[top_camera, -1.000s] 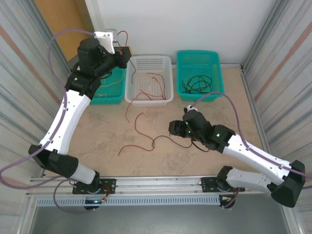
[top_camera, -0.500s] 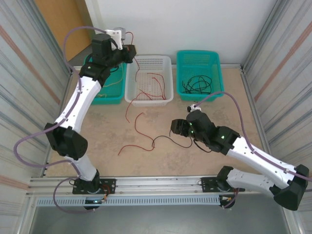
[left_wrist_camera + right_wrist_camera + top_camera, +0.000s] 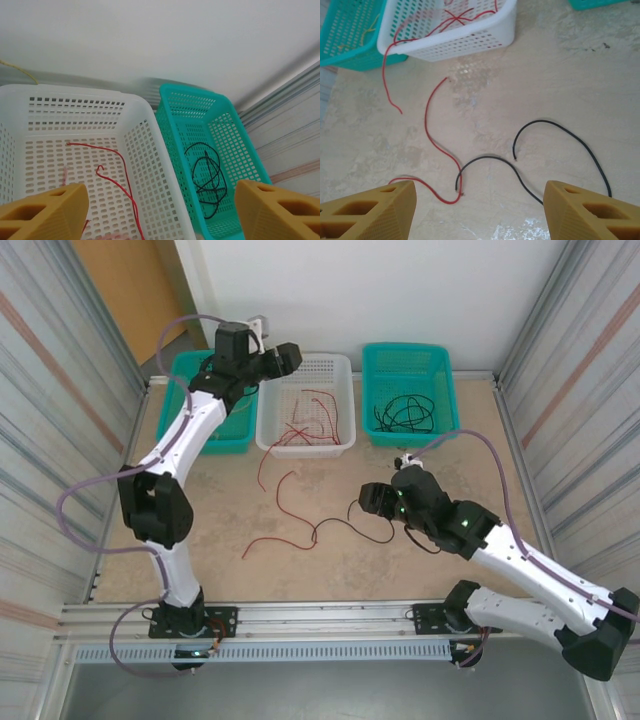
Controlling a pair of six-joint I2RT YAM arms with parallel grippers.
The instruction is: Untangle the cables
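Right end effector (image 3: 477,202) nearer the black cable (image 3: 487,157)
Open and empty, it is hovering over the cable lying crosswise on the surface (image 3: 570,75); left end effector (image 3: 160,202), also apart, is hanging over the basket (image 3: 142,145).

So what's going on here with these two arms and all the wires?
Two robot arms seem to be sorting thin wires by colour. The left arm's fingers hang open over the white plastic basket, which holds red wires. The right arm's fingers are open above the table, over a loose black wire and a loose red wire. More black wires lie in the teal basket on the right.
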